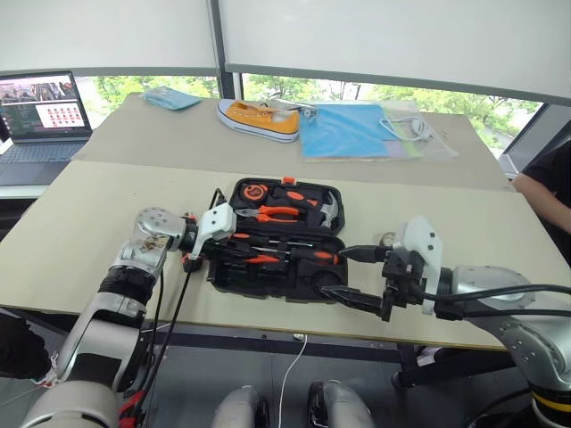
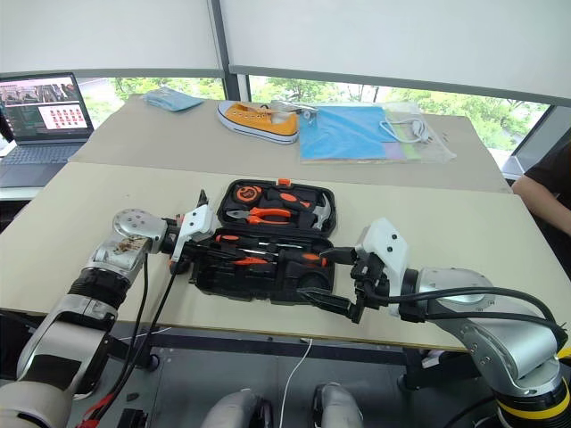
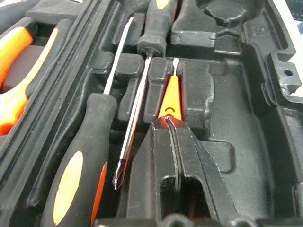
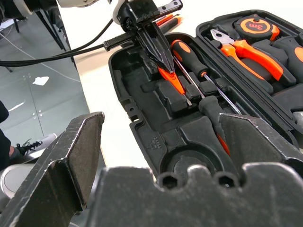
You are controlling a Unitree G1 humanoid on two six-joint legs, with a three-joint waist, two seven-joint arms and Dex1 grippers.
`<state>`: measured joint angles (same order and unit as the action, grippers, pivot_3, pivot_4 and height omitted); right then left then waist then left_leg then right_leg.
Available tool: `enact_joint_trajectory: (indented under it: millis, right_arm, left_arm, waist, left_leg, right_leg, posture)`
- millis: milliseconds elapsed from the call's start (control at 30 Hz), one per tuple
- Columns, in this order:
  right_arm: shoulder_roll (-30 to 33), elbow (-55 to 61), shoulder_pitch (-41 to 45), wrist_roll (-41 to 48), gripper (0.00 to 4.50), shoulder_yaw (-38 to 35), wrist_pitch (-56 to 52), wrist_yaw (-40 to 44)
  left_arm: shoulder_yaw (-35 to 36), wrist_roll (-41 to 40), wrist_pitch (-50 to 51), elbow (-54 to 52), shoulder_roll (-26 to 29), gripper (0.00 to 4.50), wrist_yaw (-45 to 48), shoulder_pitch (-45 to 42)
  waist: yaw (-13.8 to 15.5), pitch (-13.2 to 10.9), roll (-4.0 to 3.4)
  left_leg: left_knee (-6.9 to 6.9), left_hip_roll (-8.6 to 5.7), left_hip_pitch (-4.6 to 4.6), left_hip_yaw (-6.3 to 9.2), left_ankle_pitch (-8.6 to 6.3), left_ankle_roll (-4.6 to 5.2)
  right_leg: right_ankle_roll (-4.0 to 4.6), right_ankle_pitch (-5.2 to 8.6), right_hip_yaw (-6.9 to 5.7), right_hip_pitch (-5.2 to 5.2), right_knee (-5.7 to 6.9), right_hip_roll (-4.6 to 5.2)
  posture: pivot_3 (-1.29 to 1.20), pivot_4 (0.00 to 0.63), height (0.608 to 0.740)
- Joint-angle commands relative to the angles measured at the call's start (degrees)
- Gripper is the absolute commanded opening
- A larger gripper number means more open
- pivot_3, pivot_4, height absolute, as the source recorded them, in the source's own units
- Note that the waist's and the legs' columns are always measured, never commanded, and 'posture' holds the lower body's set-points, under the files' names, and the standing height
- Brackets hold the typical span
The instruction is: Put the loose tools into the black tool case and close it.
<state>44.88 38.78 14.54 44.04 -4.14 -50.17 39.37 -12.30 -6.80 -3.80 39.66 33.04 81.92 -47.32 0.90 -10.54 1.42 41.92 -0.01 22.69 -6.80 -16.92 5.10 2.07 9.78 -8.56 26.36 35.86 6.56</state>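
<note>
The black tool case (image 1: 219, 278) lies open on the table. Its near half holds two orange-and-black screwdrivers (image 3: 75, 175) (image 3: 158, 21) side by side in their recesses. Beside them lies the slim orange tester screwdriver (image 3: 171, 97). My left gripper (image 3: 166, 123) reaches into that half from the case's left end and is shut on the tester's orange end. The tester rests low in its recess (image 4: 171, 79). My right gripper (image 1: 357, 276) hovers open at the case's near right corner, holding nothing, with its fingers (image 4: 71, 156) spread wide.
The far half of the case holds orange-handled pliers (image 1: 272, 212), a tape measure (image 1: 254, 190) and a small hammer (image 1: 328, 212). A laptop (image 1: 40, 116) sits at far left. An orange shoe (image 1: 259, 119) and blue folder (image 1: 343, 131) lie behind. A person (image 1: 546, 192) is at the right edge.
</note>
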Motion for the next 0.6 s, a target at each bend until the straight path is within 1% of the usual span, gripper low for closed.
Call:
enact_joint_trajectory:
  millis: [33,100,133,167,200,233,267,300,400,467,500,533,567,600]
  right_arm:
    - [-0.23,0.02,1.64,0.28,4.5,-0.91,1.45,0.18]
    - [-0.42,-0.91,3.56,-0.6,4.5,0.53,2.2,1.0]
    - [-0.47,-1.42,4.57,-1.06,4.5,1.23,2.63,1.54]
    - [-0.6,-2.07,5.64,-1.31,4.5,1.84,2.88,2.05]
    - [-0.89,-3.1,7.05,-1.58,4.5,2.54,3.19,2.67]
    - [-1.16,-4.11,8.34,-1.99,4.5,3.23,3.67,3.33]
    - [-1.45,-5.36,9.75,-2.57,4.5,4.09,4.35,4.13]
    - [-1.65,-6.41,10.9,-3.15,4.5,4.87,5.05,4.88]
    - [-2.31,-9.32,13.83,-4.61,4.5,6.98,6.84,7.66]
    - [-2.36,-10.66,14.93,-5.37,4.5,8.08,7.82,9.69]
    - [-2.3,-11.22,15.31,-5.82,4.5,8.57,8.31,10.71]
    - [-2.27,-11.64,15.58,-6.24,4.5,8.99,8.73,11.52]
    - [-2.27,-12.13,15.84,-6.68,4.5,9.38,9.18,12.29]
    - [-2.35,-12.64,16.14,-7.06,4.5,9.73,9.54,12.95]
  left_arm:
    - [3.03,-1.52,3.97,-2.96,1.6,0.02,-1.31,0.62]
    - [8.21,-6.31,13.56,-9.57,4.5,0.52,-3.35,1.83]
    - [10.85,-8.57,18.34,-13.44,6.01,0.68,-4.74,3.29]
    - [13.37,-10.46,22.46,-17.69,7.33,1.09,-6.59,5.2]
    - [16.39,-12.41,27.19,-22.76,8.76,1.43,-9.14,8.28]
    - [19.15,-14.01,31.31,-27.34,9.97,1.91,-11.64,11.43]
    - [22.67,-15.14,34.89,-31.44,11.0,2.18,-14.87,15.33]
    - [25.96,-16.05,37.83,-34.8,11.68,2.59,-17.72,18.95]
    - [36.44,-18.3,45.8,-46.23,11.61,3.69,-25.76,31.37]
    - [41.5,-19.38,48.99,-51.33,11.12,4.32,-29.13,37.77]
    - [43.27,-20.11,50.44,-53.11,10.81,4.46,-30.61,40.02]
    - [44.39,-20.68,51.82,-54.5,10.57,4.46,-32.07,41.55]
    - [44.95,-21.13,53.53,-55.88,10.23,4.46,-33.7,42.5]
    - [44.98,-21.65,55.73,-57.3,9.99,4.46,-35.55,42.94]
  waist:
    - [-0.04,0.0,0.0]
    - [-0.3,-0.01,0.01]
    - [-0.45,-0.01,0.02]
    - [-0.68,-0.02,0.02]
    - [-1.13,-0.01,0.02]
    - [-1.2,-0.01,0.02]
    - [-1.35,-0.01,0.01]
    - [-1.52,-0.02,-0.03]
    - [-1.57,-0.01,-0.06]
    - [-1.39,-0.04,-0.01]
    - [-1.12,-0.04,-0.01]
    - [-0.61,-0.04,-0.01]
    - [-0.1,-0.05,-0.01]
    - [0.4,-0.05,-0.02]
  left_leg:
    - [0.0,0.0,0.0,0.0,0.0,0.0]
    - [0.0,0.01,0.01,0.0,0.0,0.0]
    - [0.0,0.03,0.03,0.0,0.0,0.0]
    - [-0.01,0.05,0.04,0.0,0.0,0.0]
    - [0.0,0.1,0.07,-0.01,0.0,-0.01]
    - [-0.02,0.12,0.05,-0.01,0.01,-0.02]
    - [-0.03,0.13,0.03,-0.01,0.02,-0.04]
    - [-0.06,0.12,-0.03,0.01,0.02,-0.04]
    - [-0.21,0.09,-0.26,-0.01,0.01,-0.06]
    - [-0.22,0.09,-0.25,0.02,0.0,-0.08]
    - [-0.22,0.09,-0.25,0.02,-0.01,-0.09]
    - [-0.22,0.08,-0.25,0.04,-0.05,-0.17]
    - [-0.22,0.06,-0.23,0.09,-0.25,-0.52]
    - [-0.21,0.04,-0.23,0.11,-0.26,-0.55]
  right_leg:
    - [0.0,0.0,0.0,0.0,0.0,0.0]
    - [0.0,0.0,0.0,0.01,0.0,-0.01]
    - [0.0,0.0,0.01,0.04,0.0,-0.03]
    - [0.0,0.0,0.01,0.05,0.0,-0.05]
    - [0.0,0.0,0.04,0.12,0.0,-0.09]
    - [0.0,0.0,0.05,0.13,0.02,-0.11]
    - [0.0,0.0,0.06,0.12,0.02,-0.11]
    - [0.0,0.01,0.05,0.08,0.04,-0.1]
    - [-0.01,0.02,0.14,-0.09,-0.05,-0.07]
    - [-0.02,0.03,0.13,-0.09,-0.07,-0.06]
    - [-0.02,0.03,0.13,-0.09,-0.07,-0.05]
    - [-0.02,0.03,0.12,-0.1,-0.08,-0.03]
    - [-0.02,0.04,0.12,-0.11,-0.08,-0.02]
    - [-0.02,0.03,0.12,-0.12,-0.11,0.0]
  posture:
    - [0.0,0.15,0.718]
    - [0.0,0.15,0.718]
    - [0.0,0.15,0.718]
    - [0.0,0.15,0.718]
    - [0.0,0.15,0.718]
    - [0.0,0.15,0.718]
    - [0.0,0.15,0.718]
    - [0.0,0.15,0.718]
    - [0.0,0.15,0.718]
    - [0.0,0.15,0.718]
    - [0.0,0.15,0.718]
    - [0.0,0.15,0.718]
    - [0.0,0.15,0.718]
    - [0.0,0.15,0.718]
